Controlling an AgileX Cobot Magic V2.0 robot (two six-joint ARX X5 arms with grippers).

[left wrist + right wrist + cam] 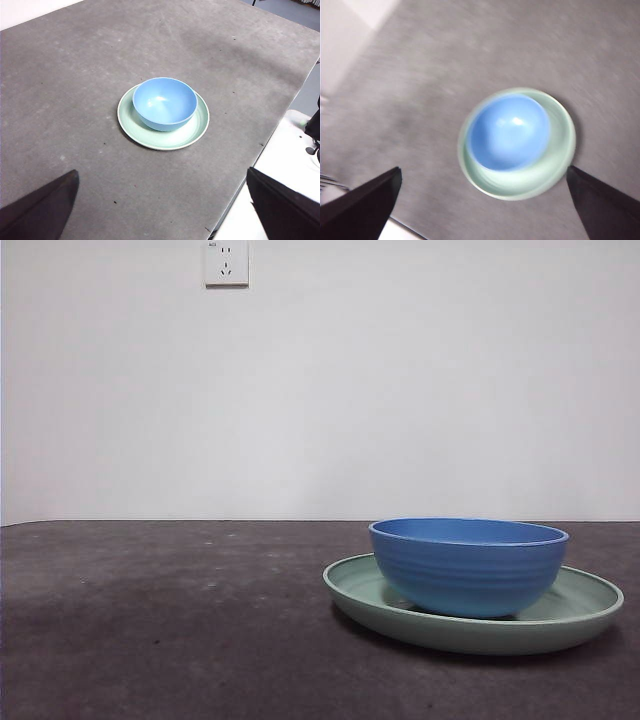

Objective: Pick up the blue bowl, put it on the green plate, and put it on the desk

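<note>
The desk [180, 620] is dark grey-brown and speckled, backed by a white wall [400, 390] with a socket [226, 262]. The blue bowl [467, 565] is seated upright, mouth up, empty, inside the green plate [590, 615], off-centre. The left gripper [162, 210] and right gripper [482, 207] are held above, jaws spread, nothing grasped.

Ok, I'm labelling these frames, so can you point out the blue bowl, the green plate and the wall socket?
blue bowl [468, 570]: front view, ridged outer wall.
green plate [585, 600]: front view, bare rim beside the bowl.
wall socket [226, 262]: front view, middle of its white faceplate.
</note>
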